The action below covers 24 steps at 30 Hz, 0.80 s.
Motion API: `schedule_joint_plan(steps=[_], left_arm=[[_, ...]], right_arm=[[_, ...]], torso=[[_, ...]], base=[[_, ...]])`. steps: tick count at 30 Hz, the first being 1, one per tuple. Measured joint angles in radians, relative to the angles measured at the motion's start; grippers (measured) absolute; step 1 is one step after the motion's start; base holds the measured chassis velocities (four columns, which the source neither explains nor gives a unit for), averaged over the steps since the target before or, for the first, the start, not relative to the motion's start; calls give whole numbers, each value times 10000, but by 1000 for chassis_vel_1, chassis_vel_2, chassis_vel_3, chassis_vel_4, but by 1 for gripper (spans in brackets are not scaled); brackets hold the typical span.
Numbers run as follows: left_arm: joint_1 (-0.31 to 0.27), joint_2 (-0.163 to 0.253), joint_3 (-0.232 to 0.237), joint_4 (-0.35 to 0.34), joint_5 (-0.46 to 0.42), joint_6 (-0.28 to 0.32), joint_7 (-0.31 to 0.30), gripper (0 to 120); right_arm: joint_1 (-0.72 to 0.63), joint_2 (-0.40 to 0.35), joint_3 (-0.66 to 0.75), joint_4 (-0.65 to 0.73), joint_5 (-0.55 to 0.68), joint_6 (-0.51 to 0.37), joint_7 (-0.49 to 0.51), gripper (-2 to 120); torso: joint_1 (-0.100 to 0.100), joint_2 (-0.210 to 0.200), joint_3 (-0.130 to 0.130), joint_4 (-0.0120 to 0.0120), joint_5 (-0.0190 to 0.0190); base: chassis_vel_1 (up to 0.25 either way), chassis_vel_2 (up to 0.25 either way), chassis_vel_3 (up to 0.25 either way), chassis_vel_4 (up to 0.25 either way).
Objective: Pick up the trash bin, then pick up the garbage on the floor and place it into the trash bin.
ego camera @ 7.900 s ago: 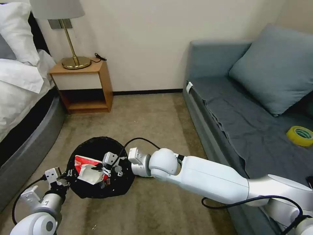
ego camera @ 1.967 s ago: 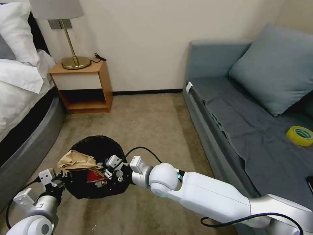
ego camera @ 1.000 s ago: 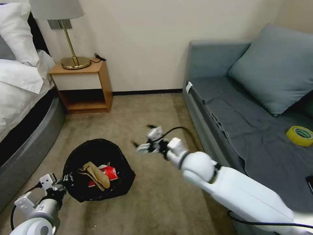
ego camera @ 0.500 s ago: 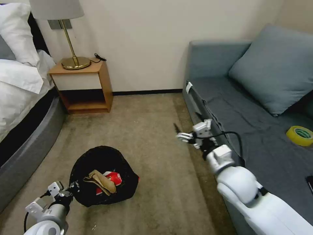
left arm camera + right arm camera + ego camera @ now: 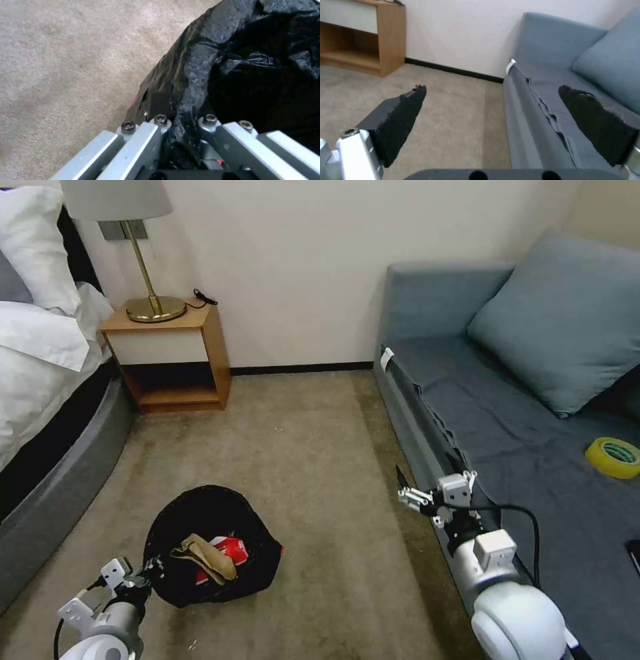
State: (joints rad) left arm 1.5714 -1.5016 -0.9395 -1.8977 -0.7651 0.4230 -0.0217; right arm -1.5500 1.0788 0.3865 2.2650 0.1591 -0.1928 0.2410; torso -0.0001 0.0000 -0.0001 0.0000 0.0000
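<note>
Head view: the trash bin [image 5: 212,543] sits near left on the carpet, its rim pinched by the left gripper [image 5: 148,567], with tan paper [image 5: 203,557] and a red packet [image 5: 227,549] inside. The right gripper [image 5: 430,488], spread wide and empty, hangs by the sofa [image 5: 533,447]. No litter shows on the floor; next is probably lowering the bin.

No lettering, label, number or sign can be read anywhere.
</note>
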Motion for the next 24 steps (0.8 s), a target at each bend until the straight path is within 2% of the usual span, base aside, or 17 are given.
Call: schedule_joint_plan(steps=[6,13,15,16,17,20,21,23,24], left_arm=[[28,25,-113,234,-32,-95,152,4],[43,45,-129,292,-145,-215,223,5],[89,52,-184,191,-155,-325,312,15],[89,52,-184,191,-155,-325,312,15],[115,58,-227,113,-132,-402,373,20],[165,100,-345,-119,268,-961,796,33],[165,100,-345,-119,268,-961,796,33],[164,131,-439,-232,672,-1507,1303,43],[164,131,-439,-232,672,-1507,1303,43]], right_arm=[[-728,447,331,193,-348,344,-218,100],[-879,707,351,254,-427,436,-347,100],[-888,779,353,278,-438,437,-401,100],[-888,779,353,278,-438,437,-401,100],[-898,805,357,280,-448,441,-426,100],[-951,911,382,285,-493,463,-515,100],[-951,911,382,285,-493,463,-515,100],[-961,1002,396,285,-506,479,-549,100],[-961,1002,396,285,-506,479,-549,100]], torso=[[0,0,-1,0,1],[0,0,1,1,0],[0,0,1,0,-4],[0,0,1,0,-4],[0,0,0,0,-1],[0,0,0,0,-1],[0,0,0,0,-1],[0,0,1,0,0],[0,0,1,0,0]], base=[[0,0,0,0],[0,0,0,0],[0,0,0,0],[0,0,0,0],[0,0,0,0],[0,0,0,0],[0,0,0,0],[0,0,0,0],[0,0,0,0]])
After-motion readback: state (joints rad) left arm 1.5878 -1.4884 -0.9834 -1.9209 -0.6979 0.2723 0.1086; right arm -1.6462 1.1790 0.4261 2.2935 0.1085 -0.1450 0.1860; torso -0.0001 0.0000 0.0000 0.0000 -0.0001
